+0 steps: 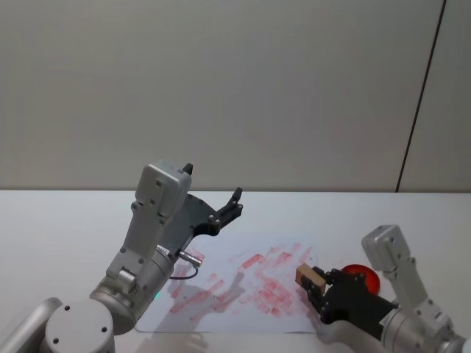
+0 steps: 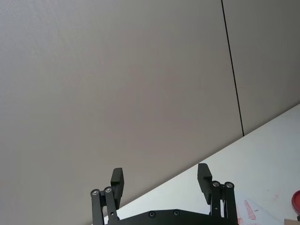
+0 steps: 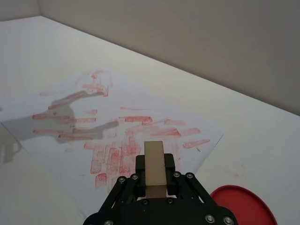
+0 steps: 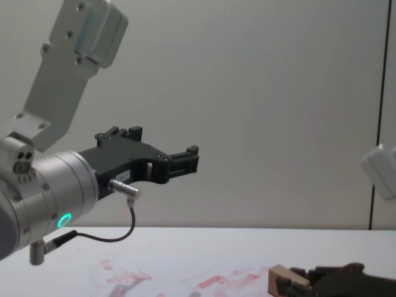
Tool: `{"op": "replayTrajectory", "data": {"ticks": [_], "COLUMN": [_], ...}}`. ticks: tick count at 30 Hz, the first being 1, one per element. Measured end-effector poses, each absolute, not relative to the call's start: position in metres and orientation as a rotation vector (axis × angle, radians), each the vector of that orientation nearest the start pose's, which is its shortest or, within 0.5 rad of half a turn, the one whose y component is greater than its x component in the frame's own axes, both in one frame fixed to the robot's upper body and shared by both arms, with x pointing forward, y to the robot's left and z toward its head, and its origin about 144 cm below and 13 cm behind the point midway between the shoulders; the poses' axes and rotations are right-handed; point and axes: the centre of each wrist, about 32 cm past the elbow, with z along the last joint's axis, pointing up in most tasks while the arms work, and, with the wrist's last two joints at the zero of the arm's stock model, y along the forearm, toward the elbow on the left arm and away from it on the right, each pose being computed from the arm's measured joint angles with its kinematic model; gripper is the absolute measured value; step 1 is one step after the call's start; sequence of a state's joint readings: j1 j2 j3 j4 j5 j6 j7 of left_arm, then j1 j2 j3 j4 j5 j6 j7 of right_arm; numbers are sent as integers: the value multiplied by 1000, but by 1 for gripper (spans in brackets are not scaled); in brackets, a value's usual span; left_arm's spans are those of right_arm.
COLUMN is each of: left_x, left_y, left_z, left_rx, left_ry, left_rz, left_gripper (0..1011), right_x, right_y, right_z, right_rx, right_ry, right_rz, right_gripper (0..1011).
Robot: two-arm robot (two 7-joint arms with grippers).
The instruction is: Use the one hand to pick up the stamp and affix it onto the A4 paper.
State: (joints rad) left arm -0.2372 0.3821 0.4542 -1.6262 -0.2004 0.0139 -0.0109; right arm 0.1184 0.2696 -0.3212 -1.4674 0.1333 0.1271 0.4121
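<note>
The stamp (image 1: 310,276), a small tan wooden block, is clamped between the fingers of my right gripper (image 1: 313,285), which is shut on it. It hangs low over the right edge of the A4 paper (image 1: 228,290), a white sheet covered in pinkish-red stamp marks; I cannot tell whether it touches. In the right wrist view the stamp (image 3: 153,157) sticks out of the right gripper (image 3: 155,166) above the marked A4 paper (image 3: 70,136). The chest view has the stamp (image 4: 281,279) close to the tabletop. My left gripper (image 1: 229,207) is raised high over the sheet's left half, open and holding nothing.
A flat round red ink pad (image 1: 366,277) lies on the white table just right of the paper, behind my right gripper, also as the ink pad (image 3: 246,211) in the right wrist view. A plain wall stands beyond the table's far edge.
</note>
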Motion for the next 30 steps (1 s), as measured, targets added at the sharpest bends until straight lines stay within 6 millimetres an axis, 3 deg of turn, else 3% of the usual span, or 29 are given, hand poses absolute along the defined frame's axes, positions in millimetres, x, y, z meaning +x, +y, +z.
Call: {"op": "replayTrajectory", "data": {"ticks": [30], "left_x": [492], "left_y": [198], "left_z": [1204], "left_rx": [61], "left_ry": [-268], "left_rz": [1124], "left_gripper": [1003], "right_x": [472], "right_y": [-218], "right_z": [1113], "right_rx": [-341], "right_ry": [44], "right_rz": [-865], "right_gripper": [217]}}
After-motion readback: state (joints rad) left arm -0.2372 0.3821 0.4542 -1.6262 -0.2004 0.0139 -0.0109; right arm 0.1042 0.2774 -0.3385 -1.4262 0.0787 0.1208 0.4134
